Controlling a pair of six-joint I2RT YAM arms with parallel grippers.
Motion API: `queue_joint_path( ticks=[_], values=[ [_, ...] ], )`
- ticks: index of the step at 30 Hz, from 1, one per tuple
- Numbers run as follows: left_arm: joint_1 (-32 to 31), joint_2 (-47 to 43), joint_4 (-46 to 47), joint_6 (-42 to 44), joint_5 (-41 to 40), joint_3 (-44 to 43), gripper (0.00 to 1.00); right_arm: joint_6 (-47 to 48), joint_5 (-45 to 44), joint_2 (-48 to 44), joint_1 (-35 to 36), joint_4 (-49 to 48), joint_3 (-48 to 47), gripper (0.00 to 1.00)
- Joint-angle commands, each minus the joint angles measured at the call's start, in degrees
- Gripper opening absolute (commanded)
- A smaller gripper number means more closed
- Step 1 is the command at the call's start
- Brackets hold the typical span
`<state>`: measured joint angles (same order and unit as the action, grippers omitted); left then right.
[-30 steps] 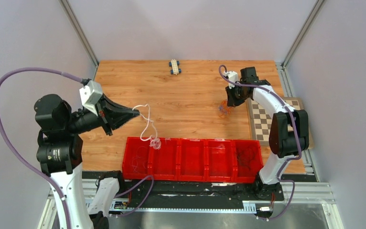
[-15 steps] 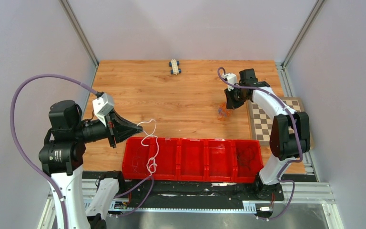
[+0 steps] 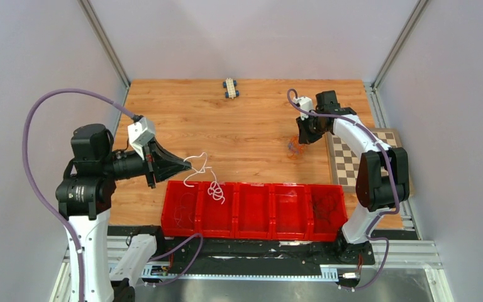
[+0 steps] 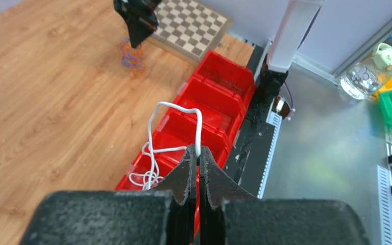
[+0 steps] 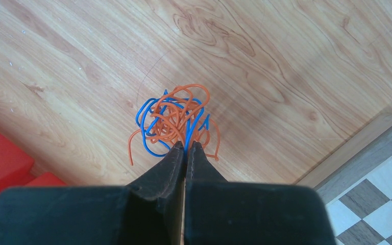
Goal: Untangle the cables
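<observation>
My left gripper (image 4: 198, 153) (image 3: 188, 166) is shut on a white cable (image 4: 176, 107) (image 3: 204, 173). The cable loops out from the fingertips and hangs in a curly bunch over the left end of the red bins (image 3: 182, 211). Across the table, my right gripper (image 5: 188, 145) (image 3: 300, 142) is shut on a knot of orange and blue cables (image 5: 171, 117) (image 3: 295, 148). That knot hangs just above the wooden table (image 3: 245, 126), beside the chessboard. In the left wrist view the orange and blue knot (image 4: 131, 55) dangles from the right gripper's tips.
A row of red bins (image 3: 289, 211) runs along the table's near edge; thin cables lie in the leftmost and rightmost ones. A chessboard (image 3: 346, 160) lies at the right edge. A small toy car (image 3: 230, 87) stands at the far edge.
My left arm has swung down and right with the white cable, whose bunch now hangs over the second bin. The right gripper stayed still with its orange-blue knot.
</observation>
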<state>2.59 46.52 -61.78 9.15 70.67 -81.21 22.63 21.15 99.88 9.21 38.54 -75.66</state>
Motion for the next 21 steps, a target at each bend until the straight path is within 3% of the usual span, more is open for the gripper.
queue_joint_path(
  ticks=[1,6,12,16,21],
  values=[
    [-4.43,0.91,-2.85,6.13,-5.51,5.87,0.00,0.48,1.31,-0.76,0.25,-0.84,-0.90,0.00],
    [-12.03,0.49,-2.11,10.20,-12.22,15.89,0.00,0.56,1.09,-0.04,0.23,-0.79,-1.33,0.00],
    [-24.05,1.08,11.00,4.55,-24.65,25.88,0.00,0.81,1.16,0.66,0.23,-0.77,-1.19,0.00],
    [-27.78,5.34,15.94,3.50,-32.18,32.23,0.00,0.95,1.18,0.98,0.21,-0.70,-1.40,0.00],
    [-30.73,13.46,19.56,2.19,-37.77,32.24,0.00,0.68,2.23,0.36,0.21,-0.62,-1.30,0.00]
  ],
)
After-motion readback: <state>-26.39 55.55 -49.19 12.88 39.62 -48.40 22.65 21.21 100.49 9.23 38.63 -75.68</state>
